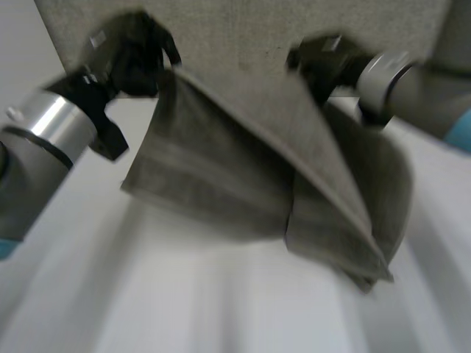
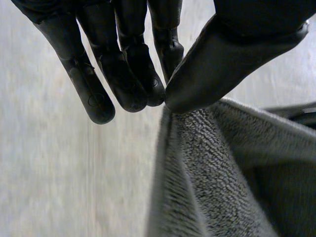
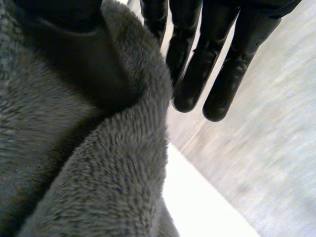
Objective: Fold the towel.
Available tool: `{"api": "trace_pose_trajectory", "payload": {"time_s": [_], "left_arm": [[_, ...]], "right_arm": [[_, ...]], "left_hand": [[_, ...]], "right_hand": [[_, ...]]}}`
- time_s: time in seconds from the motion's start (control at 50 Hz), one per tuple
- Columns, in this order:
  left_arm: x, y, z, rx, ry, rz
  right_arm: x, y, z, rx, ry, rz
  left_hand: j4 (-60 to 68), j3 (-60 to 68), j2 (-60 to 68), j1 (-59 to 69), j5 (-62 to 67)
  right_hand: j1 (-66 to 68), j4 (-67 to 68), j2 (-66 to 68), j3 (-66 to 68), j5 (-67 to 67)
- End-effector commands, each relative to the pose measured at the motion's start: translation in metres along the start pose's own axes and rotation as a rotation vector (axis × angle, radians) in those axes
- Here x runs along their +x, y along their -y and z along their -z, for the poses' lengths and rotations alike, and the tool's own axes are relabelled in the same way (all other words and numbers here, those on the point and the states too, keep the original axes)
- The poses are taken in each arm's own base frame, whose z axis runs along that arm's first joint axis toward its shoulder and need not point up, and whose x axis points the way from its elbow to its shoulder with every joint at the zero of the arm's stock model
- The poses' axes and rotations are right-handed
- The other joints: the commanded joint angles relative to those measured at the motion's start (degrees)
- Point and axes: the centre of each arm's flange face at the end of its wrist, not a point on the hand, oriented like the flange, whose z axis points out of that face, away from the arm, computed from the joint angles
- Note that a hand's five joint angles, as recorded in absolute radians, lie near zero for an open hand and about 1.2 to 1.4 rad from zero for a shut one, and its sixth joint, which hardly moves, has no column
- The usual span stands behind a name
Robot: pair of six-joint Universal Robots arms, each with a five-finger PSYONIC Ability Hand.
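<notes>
Plain white worktop, with a grey speckled panel along its far side. The grey terry towel is held up above the worktop, strung between both hands and sagging in a loose fold, its lowest corner hanging under the right arm. The left hand has its fingers and thumb pinching one top corner. The right hand grips the other top edge: the cloth wraps the thumb, with straight fingers beside it.

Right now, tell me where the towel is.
In the head view the towel hangs between the two hands, the left hand pinching one upper corner and the right hand the other, sagging above the white table.
</notes>
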Motion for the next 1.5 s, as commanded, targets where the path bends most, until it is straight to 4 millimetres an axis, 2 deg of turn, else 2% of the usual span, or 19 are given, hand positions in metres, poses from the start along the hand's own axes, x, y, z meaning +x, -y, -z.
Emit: {"api": "trace_pose_trajectory", "payload": {"time_s": [0.02, 0.12, 0.2, 0.28, 0.32, 0.38, 0.44, 0.48, 0.54, 0.58, 0.76, 0.9, 1.04, 1.14, 1.24, 1.34, 1.44, 1.48, 1.5], "left_arm": [[-0.016, -0.062, 0.012, -0.186, 0.05, 0.0], [-0.02, -0.081, 0.017, -0.244, 0.054, -0.061], [-0.024, -0.088, 0.018, -0.266, 0.059, -0.089], [-0.026, -0.091, 0.019, -0.275, 0.064, -0.09], [-0.027, -0.091, 0.019, -0.276, 0.068, -0.091], [-0.029, -0.091, 0.019, -0.275, 0.074, -0.093], [-0.03, -0.09, 0.018, -0.272, 0.076, -0.094], [-0.03, -0.09, 0.018, -0.272, 0.077, -0.095], [-0.032, -0.091, 0.018, -0.275, 0.08, -0.094], [-0.037, -0.093, 0.018, -0.282, 0.094, -0.092], [-0.049, -0.096, 0.02, -0.295, 0.129, -0.086], [-0.053, -0.096, 0.019, -0.294, 0.138, -0.086], [-0.053, -0.098, 0.019, -0.298, 0.139, -0.085], [-0.054, -0.098, 0.02, -0.299, 0.141, -0.084], [-0.055, -0.099, 0.02, -0.297, 0.144, -0.087], [-0.059, -0.098, 0.021, -0.296, 0.153, -0.086], [-0.06, -0.099, 0.022, -0.301, 0.158, -0.084], [-0.061, -0.099, 0.022, -0.3, 0.16, -0.088], [-0.062, -0.1, 0.022, -0.304, 0.161, -0.096]], "right_arm": [[-0.043, -0.075, -0.016, -0.229, 0.026, 0.149], [-0.044, -0.078, -0.01, -0.236, -0.027, 0.146], [-0.043, -0.065, 0.01, -0.209, -0.047, 0.109], [-0.039, -0.061, 0.025, -0.201, -0.072, 0.068], [-0.039, -0.06, 0.043, -0.203, -0.088, 0.008], [-0.039, -0.062, 0.052, -0.206, -0.098, -0.023], [-0.041, -0.073, 0.067, -0.233, -0.111, -0.085], [-0.043, -0.093, 0.079, -0.292, -0.12, -0.138], [-0.046, -0.102, 0.085, -0.321, -0.119, -0.157], [-0.052, -0.113, 0.1, -0.34, -0.131, -0.184], [-0.051, -0.147, 0.133, -0.346, -0.219, -0.231], [-0.057, -0.164, 0.138, -0.366, -0.219, -0.245], [-0.062, -0.17, 0.137, -0.341, -0.208, -0.238], [-0.059, -0.171, 0.131, -0.3, -0.212, -0.227], [-0.056, -0.162, 0.127, -0.261, -0.208, -0.215], [-0.054, -0.15, 0.125, -0.208, -0.183, -0.206], [-0.054, -0.148, 0.124, -0.199, -0.172, -0.205], [-0.055, -0.148, 0.124, -0.2, -0.171, -0.205], [-0.054, -0.149, 0.123, -0.203, -0.175, -0.205]], "left_hand": [[2.09, 3.72, 4.35, 4.55, 3.66], [2.09, 3.72, 4.35, 4.55, 3.66], [2.09, 3.72, 4.35, 4.55, 3.66], [2.09, 3.72, 4.35, 4.55, 3.66], [2.09, 3.72, 4.35, 4.55, 3.66], [2.09, 3.72, 4.35, 4.55, 3.66], [2.09, 3.72, 4.35, 4.55, 3.66], [2.09, 3.72, 4.35, 4.55, 3.66], [2.09, 3.72, 4.35, 4.55, 3.66], [2.09, 3.72, 4.35, 4.55, 3.66], [2.09, 3.72, 4.35, 4.55, 3.66], [2.09, 3.72, 4.35, 4.55, 3.66], [2.09, 3.72, 4.35, 4.55, 3.66], [2.09, 3.72, 4.35, 4.55, 3.66], [2.09, 3.72, 4.35, 4.55, 3.66], [2.09, 3.72, 4.35, 4.55, 3.66], [2.09, 3.72, 4.35, 4.55, 3.66], [2.09, 3.72, 4.35, 4.55, 3.66], [2.09, 3.72, 4.35, 4.55, 3.66]], "right_hand": [[-40.26, -42.49, -38.77, -42.1, -41.77], [-40.26, -42.49, -38.77, -42.1, -41.77], [-40.26, -42.49, -38.77, -42.1, -41.77], [-40.26, -42.49, -38.77, -42.1, -41.77], [-40.26, -42.49, -38.77, -42.1, -41.77], [-40.26, -42.49, -38.77, -42.1, -41.77], [-40.26, -42.49, -38.77, -42.1, -41.77], [-40.26, -42.49, -38.77, -42.1, -41.77], [-40.26, -42.49, -38.77, -42.1, -41.77], [-40.26, -42.49, -38.77, -42.1, -41.77], [-40.26, -42.49, -38.77, -42.1, -41.77], [-40.26, -42.49, -38.77, -42.1, -41.77], [-29.41, -31.64, -27.92, -31.25, -30.92], [-5.25, -7.48, -3.75, -7.08, -6.76], [5.23, 3.0, 6.72, 3.4, 3.72], [3.73, 1.51, 5.23, 1.9, 2.23], [1.2, -1.02, 2.7, -0.63, -0.3], [-4.01, -6.24, -2.52, -5.85, -5.52], [-12.67, -14.9, -11.18, -14.51, -14.18]]}}
